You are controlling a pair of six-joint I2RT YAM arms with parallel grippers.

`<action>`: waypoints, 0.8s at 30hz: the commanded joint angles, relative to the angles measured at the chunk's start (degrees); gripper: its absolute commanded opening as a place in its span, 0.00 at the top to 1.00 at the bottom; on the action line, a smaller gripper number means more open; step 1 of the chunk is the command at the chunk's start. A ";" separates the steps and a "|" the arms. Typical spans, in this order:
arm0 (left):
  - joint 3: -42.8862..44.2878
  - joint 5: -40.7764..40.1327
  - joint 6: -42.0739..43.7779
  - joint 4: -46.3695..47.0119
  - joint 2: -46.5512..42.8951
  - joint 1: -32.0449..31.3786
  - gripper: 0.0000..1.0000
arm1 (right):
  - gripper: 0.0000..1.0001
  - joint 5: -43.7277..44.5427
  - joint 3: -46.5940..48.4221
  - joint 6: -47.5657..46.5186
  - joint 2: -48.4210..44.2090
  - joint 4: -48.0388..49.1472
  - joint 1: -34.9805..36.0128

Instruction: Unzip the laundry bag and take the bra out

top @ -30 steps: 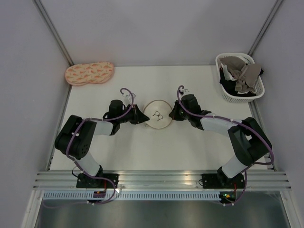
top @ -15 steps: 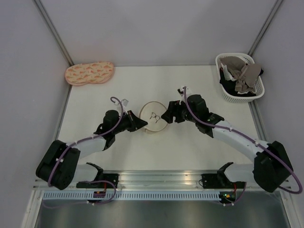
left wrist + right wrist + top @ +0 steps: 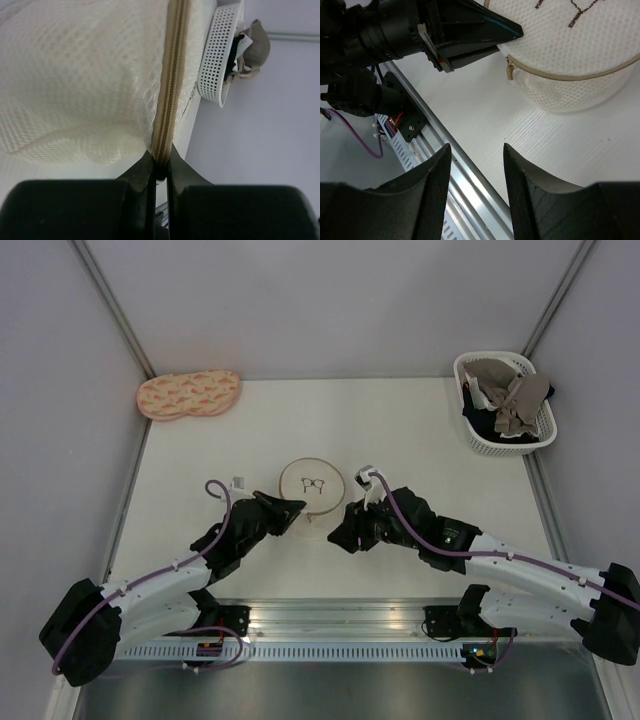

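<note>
The laundry bag (image 3: 312, 483), a small round cream-white mesh disc with a black bra drawing, lies mid-table. My left gripper (image 3: 299, 506) is at its near-left edge. In the left wrist view this gripper (image 3: 160, 169) is shut on the bag's tan zipper rim (image 3: 167, 95). My right gripper (image 3: 334, 538) hovers just near-right of the bag and stands open with nothing between its fingers (image 3: 432, 190). A small zipper pull (image 3: 510, 73) hangs at the rim close to the left gripper's tips. No bra shows in any view.
A pink-orange patterned pouch (image 3: 188, 393) lies at the far left. A white basket (image 3: 505, 405) of beige and black clothes stands far right, also seen as the basket (image 3: 220, 55) in the left wrist view. The metal rail (image 3: 340, 618) runs along the near edge.
The right gripper has opened, let go of the bag and drawn back toward the near edge. The left arm has pulled nearer too, still gripping the rim; the bag has shifted slightly left.
</note>
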 commanded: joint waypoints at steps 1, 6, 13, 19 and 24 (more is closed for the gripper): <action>1.92 -2.93 -12.90 -1.47 3.76 -0.95 0.98 | 0.49 4.42 0.40 1.72 -0.58 0.72 1.86; 2.98 0.41 -18.27 4.41 9.04 -2.97 0.98 | 0.49 13.10 0.05 3.56 3.11 3.70 4.15; 5.01 -1.07 -18.01 0.56 5.36 -4.47 0.98 | 0.51 23.49 -3.65 6.91 10.66 15.30 5.29; 4.04 -1.08 -18.71 -0.94 3.24 -4.39 0.98 | 0.52 23.84 0.30 5.24 19.19 18.48 7.40; 3.16 -0.90 -19.06 -0.94 3.16 -4.39 0.98 | 0.51 24.64 2.85 3.92 21.13 18.39 8.37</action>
